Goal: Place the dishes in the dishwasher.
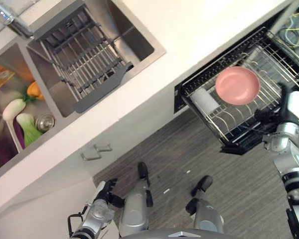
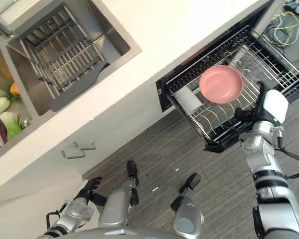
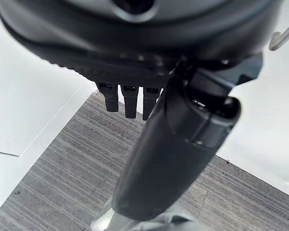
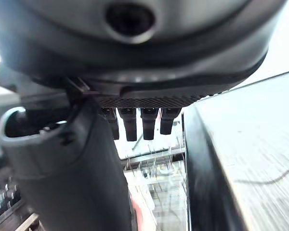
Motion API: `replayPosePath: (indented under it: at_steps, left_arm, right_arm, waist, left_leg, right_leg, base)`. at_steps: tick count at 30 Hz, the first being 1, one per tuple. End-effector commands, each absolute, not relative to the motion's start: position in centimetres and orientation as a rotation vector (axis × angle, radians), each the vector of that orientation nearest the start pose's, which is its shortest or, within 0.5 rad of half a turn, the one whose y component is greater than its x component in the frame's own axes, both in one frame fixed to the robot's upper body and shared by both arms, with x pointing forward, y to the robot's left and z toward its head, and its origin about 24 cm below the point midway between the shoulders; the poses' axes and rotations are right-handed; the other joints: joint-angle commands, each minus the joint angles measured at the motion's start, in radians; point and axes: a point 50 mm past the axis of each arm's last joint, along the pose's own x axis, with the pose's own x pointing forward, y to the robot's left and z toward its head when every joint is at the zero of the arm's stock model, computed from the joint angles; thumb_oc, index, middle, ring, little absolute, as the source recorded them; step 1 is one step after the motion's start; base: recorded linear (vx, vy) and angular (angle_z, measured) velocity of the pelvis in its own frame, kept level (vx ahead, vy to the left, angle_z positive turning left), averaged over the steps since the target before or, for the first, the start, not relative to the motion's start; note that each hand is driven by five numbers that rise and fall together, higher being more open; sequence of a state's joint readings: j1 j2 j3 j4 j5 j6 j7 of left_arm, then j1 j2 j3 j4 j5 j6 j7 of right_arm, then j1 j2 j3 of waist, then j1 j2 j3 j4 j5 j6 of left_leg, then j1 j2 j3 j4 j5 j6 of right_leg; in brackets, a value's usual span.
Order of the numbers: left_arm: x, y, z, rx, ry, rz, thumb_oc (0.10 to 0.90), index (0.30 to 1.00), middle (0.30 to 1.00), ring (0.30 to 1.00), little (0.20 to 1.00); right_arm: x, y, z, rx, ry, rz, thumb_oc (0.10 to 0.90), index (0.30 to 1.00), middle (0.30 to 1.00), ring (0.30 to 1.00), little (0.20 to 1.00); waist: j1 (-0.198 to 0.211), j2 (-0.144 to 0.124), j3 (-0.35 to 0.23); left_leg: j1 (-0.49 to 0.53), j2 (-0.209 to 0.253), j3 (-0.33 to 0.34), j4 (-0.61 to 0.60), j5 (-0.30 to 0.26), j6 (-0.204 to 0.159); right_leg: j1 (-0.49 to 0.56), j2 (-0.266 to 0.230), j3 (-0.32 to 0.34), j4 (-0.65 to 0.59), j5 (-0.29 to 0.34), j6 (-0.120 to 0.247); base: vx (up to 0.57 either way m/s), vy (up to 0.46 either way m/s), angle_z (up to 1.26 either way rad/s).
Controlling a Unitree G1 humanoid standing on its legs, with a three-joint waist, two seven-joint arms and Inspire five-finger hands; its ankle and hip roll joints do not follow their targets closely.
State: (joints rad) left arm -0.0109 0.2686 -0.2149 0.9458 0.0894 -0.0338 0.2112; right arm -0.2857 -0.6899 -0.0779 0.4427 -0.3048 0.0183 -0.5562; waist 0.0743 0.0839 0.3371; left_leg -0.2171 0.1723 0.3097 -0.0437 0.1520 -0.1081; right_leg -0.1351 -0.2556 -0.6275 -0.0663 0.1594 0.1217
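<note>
Pink plate [image 1: 237, 85] lay in rack [image 1: 229, 130]; right hand [image 2: 261, 110] beside it, fingers straight, empty. Left hand [image 1: 105, 191] hung relaxed. Withdraw clear of tines.

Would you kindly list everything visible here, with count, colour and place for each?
Round pink plate: one, pink, lying on the pulled-out dishwasher rack.
White cup: one, white, in the rack beside the plate.
Wire dishwasher rack: one, silver wire with dark frame, drawn out under the white counter.
Grey ribbed drainer tray: one, grey, set in the steel sink.
Steel sink: one, silver, sunk in the counter.
Vegetables: several, green, white and orange, in the neighbouring basin.
Cabinet handles: two, silver, on the white cabinet front.
Striped grey floor: below.
Left hand: dark, open, low by the cabinet.
Right hand: dark, open, at the rack's front edge.
</note>
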Motion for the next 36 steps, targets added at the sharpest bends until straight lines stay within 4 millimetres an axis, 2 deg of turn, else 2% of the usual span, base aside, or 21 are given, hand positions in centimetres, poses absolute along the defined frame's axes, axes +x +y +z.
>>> replayPosePath:
  at_steps: [1,5,6,7,8,9,10,11,12,14,15,18,22,26,27,31,32,33,36]
  left_arm:
    - [13.8,23.4,-13.7,0.548,0.929,0.091,0.8,0.9,0.9,0.9,0.9]
    - [12.4,23.5,-14.3,0.537,0.99,0.098,0.8,0.9,0.9,0.9,0.9]
    - [12.4,23.5,-14.3,0.537,0.99,0.098,0.8,0.9,0.9,0.9,0.9]
    - [12.0,23.5,-14.4,0.54,1.007,0.098,0.8,0.9,0.9,0.9,0.9]
    - [11.0,23.7,-14.8,0.56,1.046,0.083,0.8,0.9,0.9,0.9,0.9]
    - [10.6,23.8,-15.0,0.563,1.065,0.086,0.8,0.9,0.9,0.9,0.9]
    - [10.6,23.8,-15.0,0.563,1.065,0.086,0.8,0.9,0.9,0.9,0.9]
    - [10.1,23.8,-15.2,0.544,1.099,0.101,0.8,0.9,0.9,0.9,0.9]
    - [9.8,23.9,-15.4,0.527,1.117,0.117,0.8,0.9,0.9,0.9,0.9]
    - [9.2,23.9,-15.6,0.491,1.145,0.149,0.8,0.9,0.9,0.9,0.9]
    - [8.9,23.9,-15.6,0.483,1.153,0.157,0.8,0.9,0.9,0.9,0.9]
    - [8.0,23.6,-15.9,0.456,1.181,0.159,0.8,0.9,0.9,0.9,0.9]
    - [6.6,23.5,-16.3,0.449,1.228,0.149,0.8,0.9,0.9,0.9,0.9]
    - [6.6,23.5,-16.3,0.447,1.227,0.15,0.8,0.9,0.9,0.9,0.9]
    - [5.2,23.4,-16.5,0.423,1.259,0.154,0.8,0.9,0.9,0.9,0.9]
    - [4.6,23.1,-16.6,0.413,1.265,0.144,0.8,0.9,0.9,0.9,0.9]
    - [4.6,23.1,-16.6,0.411,1.265,0.146,0.8,0.9,0.9,0.9,0.9]
    - [4.4,22.9,-16.7,0.428,1.266,0.128,0.8,0.9,0.9,0.9,0.9]
    - [5.1,22.5,-16.6,0.431,1.229,0.125,0.8,0.9,0.9,0.9,0.9]
  right_arm:
    - [25.4,-36.1,14.2,-0.969,-0.261,-0.958,0.8,0.9,0.9,0.9,0.9]
    - [20.8,-39.1,12.7,-1.003,-0.157,-1.138,0.8,0.9,0.9,0.9,0.9]
    - [20.8,-39.1,12.7,-1.003,-0.157,-1.138,0.8,0.9,0.9,0.9,0.9]
    - [19.6,-40.1,11.8,-0.997,-0.1,-1.196,0.8,0.9,0.9,0.9,0.9]
    - [16.2,-43.0,8.6,-0.964,0.114,-1.335,0.733,0.799,0.799,0.799,0.799]
    - [14.4,-44.2,6.7,-0.888,0.245,-1.412,0.59,0.585,0.585,0.585,0.585]
    - [14.4,-44.2,6.7,-0.888,0.245,-1.412,0.59,0.585,0.585,0.585,0.585]
    - [11.7,-44.9,2.8,-0.678,0.437,-1.522,0.4,0.3,0.3,0.3,0.3]
    - [10.9,-44.6,1.1,-0.593,0.496,-1.523,0.4,0.3,0.3,0.3,0.3]
    - [9.7,-43.6,-1.4,-0.532,0.619,-1.477,0.4,0.3,0.3,0.3,0.3]
    - [10.0,-43.2,-1.9,-0.525,0.634,-1.445,0.4,0.3,0.3,0.3,0.3]
    - [12.7,-42.0,-2.1,-0.533,0.598,-1.312,0.4,0.3,0.3,0.3,0.3]
    - [18.0,-40.0,-0.7,-0.578,0.46,-1.139,0.4,0.3,0.3,0.3,0.3]
    - [18.1,-40.0,-0.6,-0.579,0.459,-1.137,0.4,0.3,0.3,0.3,0.3]
    - [22.8,-37.4,0.4,-0.62,0.377,-0.972,0.4,0.3,0.3,0.3,0.3]
    - [26.5,-34.8,1.8,-0.616,0.282,-0.871,0.4,0.3,0.3,0.3,0.3]
    - [26.6,-34.8,1.9,-0.616,0.28,-0.87,0.4,0.3,0.3,0.3,0.3]
    - [29.1,-32.2,3.1,-0.6,0.187,-0.789,0.4,0.3,0.3,0.3,0.3]
    - [31.6,-28.6,4.7,-0.561,0.064,-0.694,0.4,0.3,0.3,0.3,0.3]
  waist:
    - [-0.023,-0.05,-0.112]
    - [-0.062,-0.065,-0.154]
    - [-0.062,-0.065,-0.154]
    - [-0.071,-0.066,-0.164]
    - [-0.075,-0.067,-0.183]
    - [-0.079,-0.068,-0.193]
    - [-0.079,-0.068,-0.193]
    - [-0.071,-0.064,-0.204]
    - [-0.07,-0.064,-0.207]
    - [-0.067,-0.061,-0.215]
    - [-0.063,-0.058,-0.216]
    - [-0.053,-0.049,-0.217]
    - [-0.02,-0.028,-0.213]
    - [-0.023,-0.027,-0.212]
    - [0.02,0.003,-0.197]
    - [0.068,0.023,-0.18]
    - [0.066,0.024,-0.179]
    - [0.094,0.032,-0.164]
    - [0.127,0.037,-0.15]
  left_leg:
    - [0.022,0.042,0.01,0.058,-0.127,-0.024]
    - [0.083,0.048,0.026,0.057,-0.146,-0.023]
    - [0.083,0.048,0.026,0.057,-0.146,-0.023]
    - [0.096,0.048,0.03,0.056,-0.15,-0.022]
    - [0.124,0.048,0.038,0.05,-0.155,-0.023]
    - [0.132,0.048,0.039,0.048,-0.156,-0.024]
    - [0.132,0.048,0.039,0.048,-0.156,-0.024]
    - [0.146,0.046,0.039,0.043,-0.157,-0.024]
    - [0.154,0.046,0.038,0.04,-0.157,-0.024]
    - [0.162,0.043,0.038,0.034,-0.156,-0.024]
    - [0.164,0.042,0.039,0.032,-0.154,-0.024]
    - [0.165,0.035,0.039,0.022,-0.148,-0.024]
    - [0.149,0.031,0.029,0.012,-0.131,-0.026]
    - [0.148,0.031,0.029,0.012,-0.13,-0.026]
    - [0.118,0.031,0.0,0.004,-0.106,-0.03]
    - [0.095,0.031,-0.024,-0.004,-0.086,-0.031]
    - [0.094,0.032,-0.025,-0.005,-0.085,-0.031]
    - [0.074,0.032,-0.036,-0.008,-0.072,-0.034]
    - [0.048,0.037,-0.056,-0.014,-0.056,-0.036]
  right_leg:
    - [-0.018,-0.045,0.069,0.032,-0.125,0.049]
    - [0.033,-0.021,0.074,0.027,-0.143,0.046]
    - [0.033,-0.021,0.074,0.027,-0.143,0.046]
    - [0.042,-0.018,0.074,0.027,-0.146,0.045]
    - [0.062,-0.01,0.075,0.029,-0.153,0.045]
    - [0.068,-0.008,0.075,0.03,-0.154,0.045]
    - [0.068,-0.008,0.075,0.03,-0.154,0.045]
    - [0.082,-0.003,0.071,0.03,-0.16,0.043]
    - [0.089,-0.002,0.072,0.03,-0.162,0.04]
    - [0.096,-0.002,0.069,0.03,-0.162,0.04]
    - [0.098,-0.003,0.067,0.029,-0.162,0.039]
    - [0.1,-0.004,0.061,0.023,-0.157,0.039]
    - [0.098,-0.005,0.049,0.018,-0.158,0.036]
    - [0.097,-0.005,0.049,0.018,-0.158,0.036]
    - [0.096,-0.004,0.02,0.014,-0.166,0.028]
    - [0.09,-0.005,0.0,0.011,-0.161,0.03]
    - [0.09,-0.005,0.0,0.011,-0.161,0.029]
    - [0.077,-0.006,-0.007,0.009,-0.156,0.032]
    - [0.061,-0.006,-0.022,0.007,-0.155,0.028]
  base:
    - [0.11,-0.058,-0.07]
    - [0.08,-0.023,-0.06]
    - [0.06,-0.002,-0.04]
    - [0.08,0.002,-0.12]
    - [0.1,0.0,-0.13]
    - [0.07,-0.003,-0.07]
    - [0.04,-0.012,-0.07]
    - [0.04,-0.022,-0.06]
    - [0.06,-0.026,-0.08]
    - [0.04,-0.017,-0.06]
    - [0.02,-0.005,-0.1]
    - [0.01,0.008,-0.08]
    - [0.0,0.0,0.0]
    - [-0.01,-0.001,0.13]
    - [-0.06,0.001,0.42]
    - [-0.06,0.008,0.45]
    - [-0.1,0.016,0.29]
    - [-0.1,0.006,0.2]
    - [-0.08,-0.015,0.07]
